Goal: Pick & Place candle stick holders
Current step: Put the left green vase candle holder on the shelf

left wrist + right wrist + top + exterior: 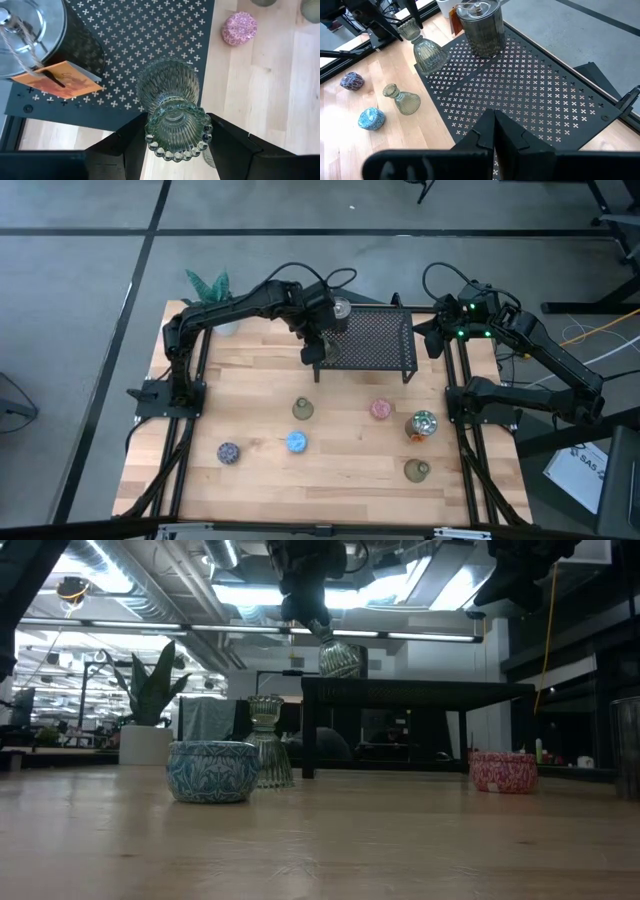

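Candle stick holders: one lidded jar [479, 27] stands on the black mesh rack [540, 85]. Left gripper [175, 137] grasps an olive-green glass holder [172, 107] by its beaded rim, hanging over the rack's front edge, not yet set down. Right gripper [494, 131] waits clenched and empty above the rack. Two holders remain on the table [260, 380].

Black jointed arms, looped black cables, green indicator lights.

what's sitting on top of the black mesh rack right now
One lidded jar with an orange tag stands on the black mesh rack. The left gripper holds a green glass holder above the rack's edge; contact can't be seen.
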`<state>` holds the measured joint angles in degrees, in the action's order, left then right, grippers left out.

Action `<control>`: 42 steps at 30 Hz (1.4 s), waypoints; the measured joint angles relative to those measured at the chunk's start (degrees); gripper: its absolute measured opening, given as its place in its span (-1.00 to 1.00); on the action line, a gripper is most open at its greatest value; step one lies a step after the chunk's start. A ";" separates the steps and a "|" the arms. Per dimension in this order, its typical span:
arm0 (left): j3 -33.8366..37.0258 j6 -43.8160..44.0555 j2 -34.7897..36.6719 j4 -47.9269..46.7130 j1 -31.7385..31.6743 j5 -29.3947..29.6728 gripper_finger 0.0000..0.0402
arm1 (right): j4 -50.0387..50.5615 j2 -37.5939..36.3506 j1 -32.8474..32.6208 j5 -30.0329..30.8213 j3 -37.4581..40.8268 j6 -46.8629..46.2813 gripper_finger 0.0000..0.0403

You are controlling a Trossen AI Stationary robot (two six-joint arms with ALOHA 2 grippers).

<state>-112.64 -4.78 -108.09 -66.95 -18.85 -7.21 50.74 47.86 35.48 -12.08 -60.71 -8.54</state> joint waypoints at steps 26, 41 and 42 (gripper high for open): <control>0.09 -0.09 -1.49 2.54 0.33 -0.21 -0.03 | 0.02 0.00 0.00 -0.14 0.00 -0.17 -0.97; -0.52 -0.50 -0.61 4.93 -0.13 -0.30 0.25 | 0.02 0.00 -0.02 -0.02 0.00 -0.02 -0.97; -1.22 -0.47 -0.28 5.01 -0.15 0.13 0.24 | 0.02 0.00 0.00 0.02 0.00 -0.02 -0.97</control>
<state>-113.86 -5.24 -108.37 -61.94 -19.00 -7.08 50.76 47.86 35.48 -12.05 -60.71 -8.56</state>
